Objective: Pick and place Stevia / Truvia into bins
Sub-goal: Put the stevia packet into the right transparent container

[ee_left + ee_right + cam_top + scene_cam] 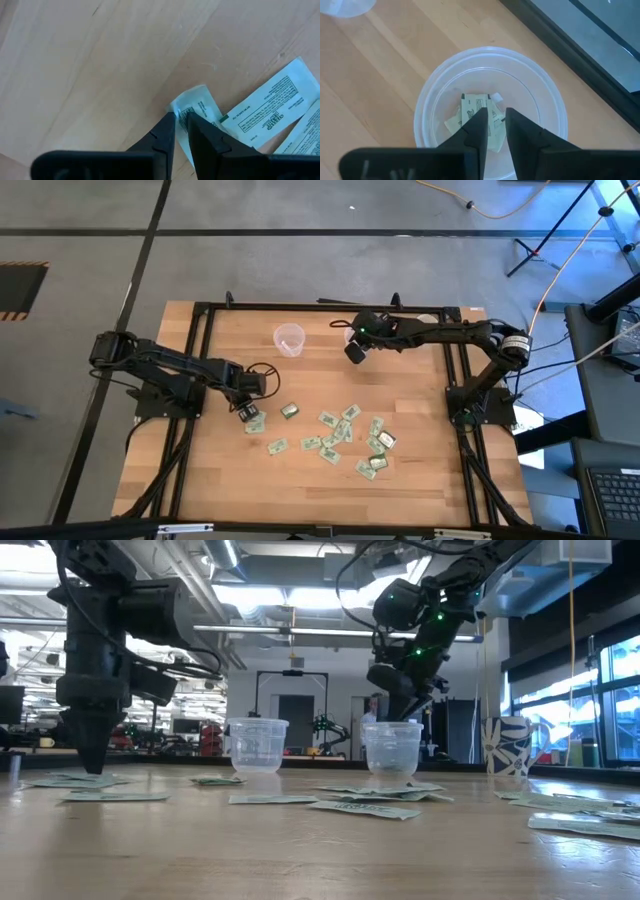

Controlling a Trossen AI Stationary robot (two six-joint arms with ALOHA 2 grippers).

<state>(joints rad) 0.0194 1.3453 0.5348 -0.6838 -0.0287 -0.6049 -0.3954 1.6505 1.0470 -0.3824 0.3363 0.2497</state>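
High view: the left gripper (247, 413) is down at the left edge of the scattered pale green and white paper sachets (340, 435) on the wooden counter (230, 480), with bare counter all around its outer side. The right gripper (355, 352) hangs at the far edge.

Low view: two translucent round plastic cups (258, 745) stand apart, with open counter between them.

Left wrist view: the fingers (165, 132) are nearly together, closing on the end of one sachet (197, 105).

Right wrist view: the narrowly parted fingers (475, 130) hover over a cup (435, 100) holding sachets, grasping nothing.
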